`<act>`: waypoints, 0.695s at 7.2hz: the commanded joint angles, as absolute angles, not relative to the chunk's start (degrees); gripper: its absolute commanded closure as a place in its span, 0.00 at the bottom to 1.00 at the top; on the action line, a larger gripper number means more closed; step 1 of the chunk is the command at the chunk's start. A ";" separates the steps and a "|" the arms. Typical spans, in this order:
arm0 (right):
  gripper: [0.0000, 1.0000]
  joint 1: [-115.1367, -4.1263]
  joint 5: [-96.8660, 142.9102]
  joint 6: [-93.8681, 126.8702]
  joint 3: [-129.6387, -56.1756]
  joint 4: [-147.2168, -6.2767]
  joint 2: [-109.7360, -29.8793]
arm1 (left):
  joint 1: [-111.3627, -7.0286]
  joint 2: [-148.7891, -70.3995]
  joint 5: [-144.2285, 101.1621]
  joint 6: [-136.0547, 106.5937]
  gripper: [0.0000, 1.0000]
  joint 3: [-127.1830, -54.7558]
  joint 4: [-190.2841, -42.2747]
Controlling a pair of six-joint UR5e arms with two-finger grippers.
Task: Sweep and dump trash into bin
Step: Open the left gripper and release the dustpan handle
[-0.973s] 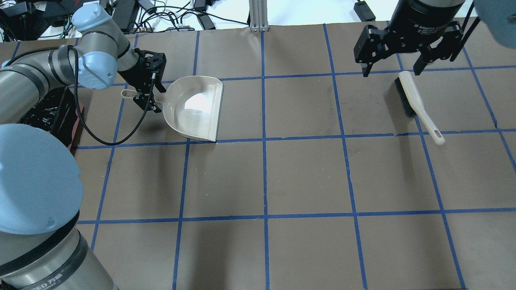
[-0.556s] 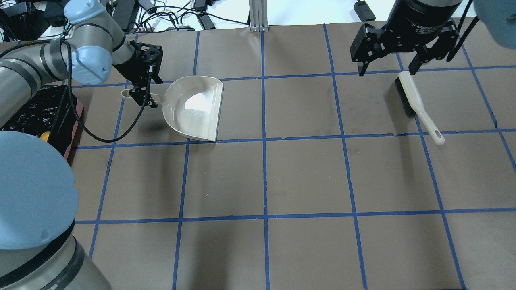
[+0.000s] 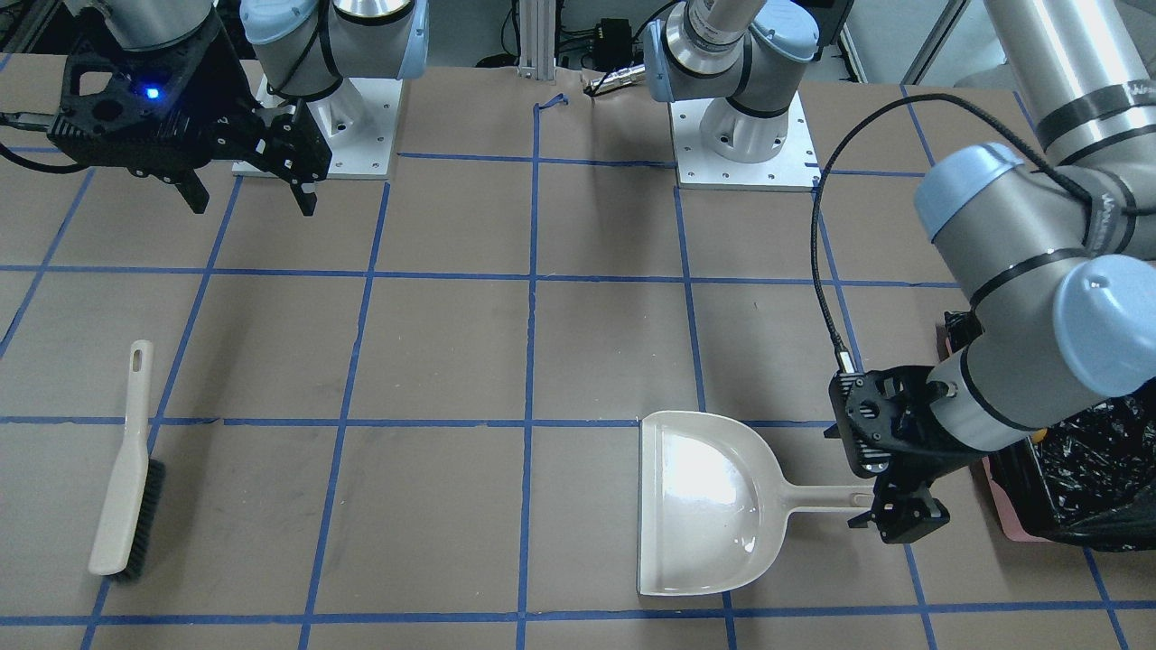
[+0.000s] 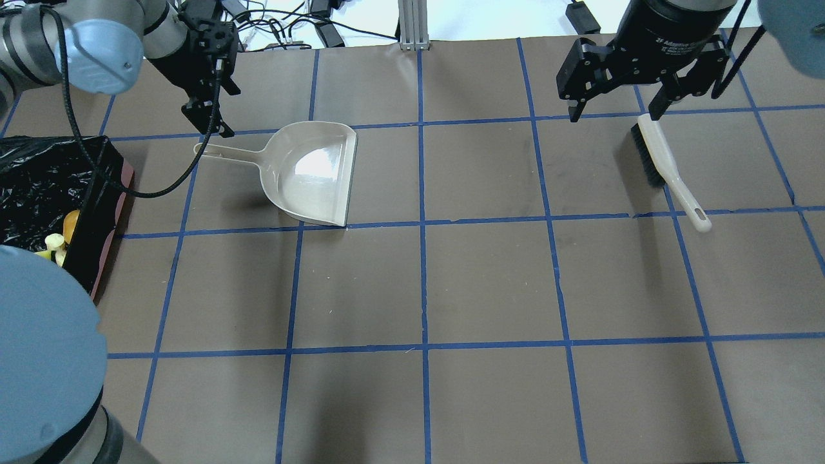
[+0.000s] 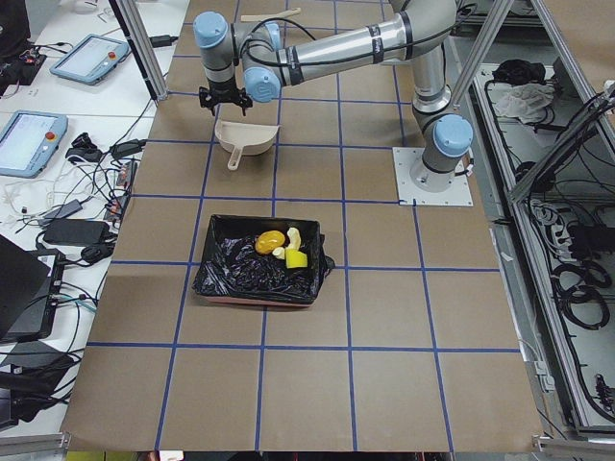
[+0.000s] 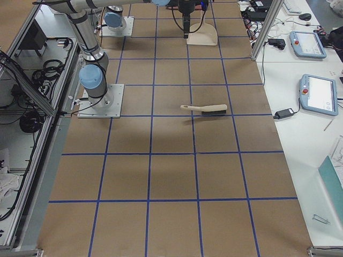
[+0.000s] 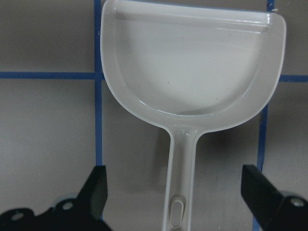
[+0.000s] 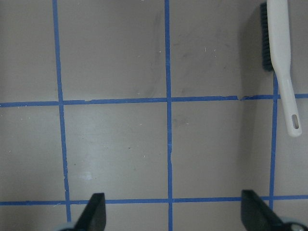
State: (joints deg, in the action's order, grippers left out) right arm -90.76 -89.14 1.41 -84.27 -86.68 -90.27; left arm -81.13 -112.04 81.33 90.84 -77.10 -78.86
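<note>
Counted three trash pieces (image 5: 281, 248): yellow block, tan curved piece, golden-brown lump, heaped inside one black-lined pink bin (image 5: 213, 280) on desk (image 4: 490, 283). Saw one dustpan (image 4: 309, 171), one brush (image 4: 664, 161). Found left gripper (image 4: 207, 121) and right gripper (image 4: 615, 116) jaws released, empty.

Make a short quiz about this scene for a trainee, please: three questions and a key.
1. True or false: the dustpan is empty.
2. Where is the trash? A: in the bin; B: in the dustpan; C: in neither.
3. Which tool lies near the open right gripper?
Key: 1 true; 2 A; 3 the brush.
</note>
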 commanded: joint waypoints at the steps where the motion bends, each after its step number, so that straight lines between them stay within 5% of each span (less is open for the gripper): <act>1: 0.00 -90.88 -88.33 1.05 -84.55 -87.01 -90.44 | -83.83 -107.51 81.47 76.72 0.00 -77.08 -81.37; 5: 0.00 -90.97 -88.24 0.70 -85.52 -88.33 -90.97 | -85.60 -101.53 82.44 49.13 0.02 -79.01 -84.01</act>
State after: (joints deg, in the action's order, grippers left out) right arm -90.91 -88.27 0.76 -85.37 -87.86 -90.87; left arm -85.35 -103.14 82.17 58.09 -78.32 -83.15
